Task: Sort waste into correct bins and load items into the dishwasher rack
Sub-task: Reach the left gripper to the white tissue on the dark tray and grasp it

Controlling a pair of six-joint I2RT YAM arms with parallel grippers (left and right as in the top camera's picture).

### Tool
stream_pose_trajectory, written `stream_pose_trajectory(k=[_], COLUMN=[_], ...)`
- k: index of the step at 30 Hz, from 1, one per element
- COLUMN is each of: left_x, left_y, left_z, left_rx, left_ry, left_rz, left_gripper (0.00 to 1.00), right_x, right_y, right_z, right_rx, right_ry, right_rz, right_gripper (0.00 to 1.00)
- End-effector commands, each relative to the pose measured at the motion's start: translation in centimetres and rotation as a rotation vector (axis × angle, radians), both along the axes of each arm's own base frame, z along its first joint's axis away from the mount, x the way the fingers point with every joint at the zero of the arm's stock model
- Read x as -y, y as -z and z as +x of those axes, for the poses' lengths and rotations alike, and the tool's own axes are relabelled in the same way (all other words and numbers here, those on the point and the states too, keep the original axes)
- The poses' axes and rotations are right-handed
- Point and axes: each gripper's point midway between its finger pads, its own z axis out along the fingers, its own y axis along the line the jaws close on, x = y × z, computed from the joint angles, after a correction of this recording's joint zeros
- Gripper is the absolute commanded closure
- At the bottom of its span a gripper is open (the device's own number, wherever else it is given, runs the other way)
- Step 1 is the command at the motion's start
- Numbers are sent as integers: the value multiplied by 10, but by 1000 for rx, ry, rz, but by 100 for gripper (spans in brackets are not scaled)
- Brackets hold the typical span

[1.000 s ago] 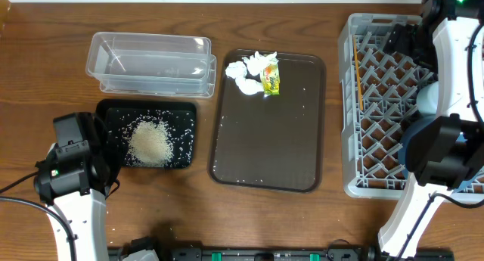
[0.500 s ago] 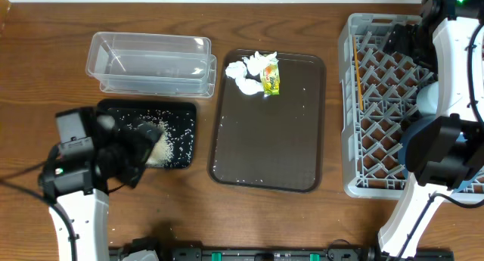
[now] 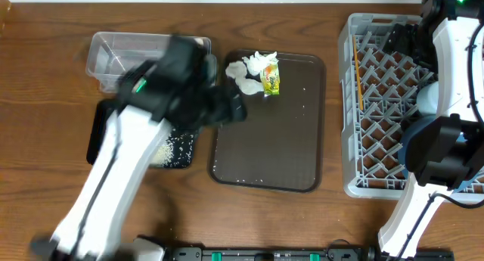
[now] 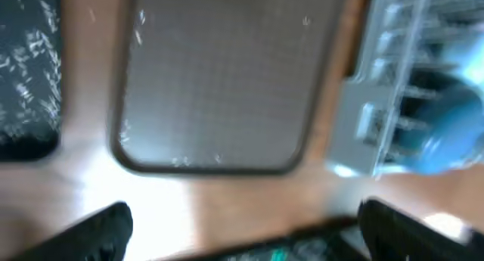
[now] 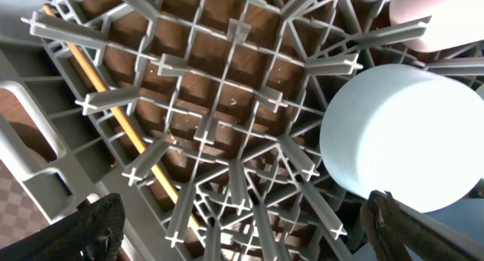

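My left gripper (image 4: 243, 215), jaws wide, hangs blurred over the brown tray's (image 3: 287, 140) left rim. Tissues (image 3: 248, 70) and wrapper (image 3: 270, 80) hug its far edge, floor otherwise open. Right gripper (image 5: 242, 215), also spread, sits over the rack (image 3: 349, 140); the stick (image 5: 113, 110) seemingly lies along its wall.

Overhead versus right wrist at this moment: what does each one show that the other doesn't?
Only overhead: the clear tub, the black tray with rice, and the brown serving tray carrying the tissues and wrapper, with the left arm blurred across them.

Only right wrist: a pink cup among the rack's prongs, which the right arm hides from above.

Both: the grey rack, the yellow stick and a pale bowl lying in it.
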Motion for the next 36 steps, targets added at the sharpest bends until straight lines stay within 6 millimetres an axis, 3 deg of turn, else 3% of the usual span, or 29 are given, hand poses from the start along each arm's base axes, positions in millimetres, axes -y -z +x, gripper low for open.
stream_pose_trajectory(k=[1, 6, 12, 18, 26, 32, 36], left_x=[-8, 19, 44, 51, 45, 48, 48], left_y=[26, 62, 102, 138, 197, 218, 226], left_z=[53, 115, 153, 172, 184, 188, 189], left_rx=[53, 131, 179, 192, 125, 117, 114], left_ry=[17, 6, 14, -16, -157, -160, -159], left_rz=[235, 207, 190, 245, 282, 288, 292], left_gripper=[3, 3, 3, 5, 19, 21, 34], right_x=[2, 2, 3, 2, 3, 2, 2], right_y=[-23, -23, -23, -23, -23, -23, -23], right_z=[-1, -1, -1, -1, -1, -1, -1], right_rx=[57, 57, 57, 57, 57, 57, 57], right_ry=[20, 21, 21, 21, 21, 20, 21], right_rz=[-8, -8, -8, -8, -8, -8, -8], right_gripper=[1, 1, 1, 1, 1, 1, 1])
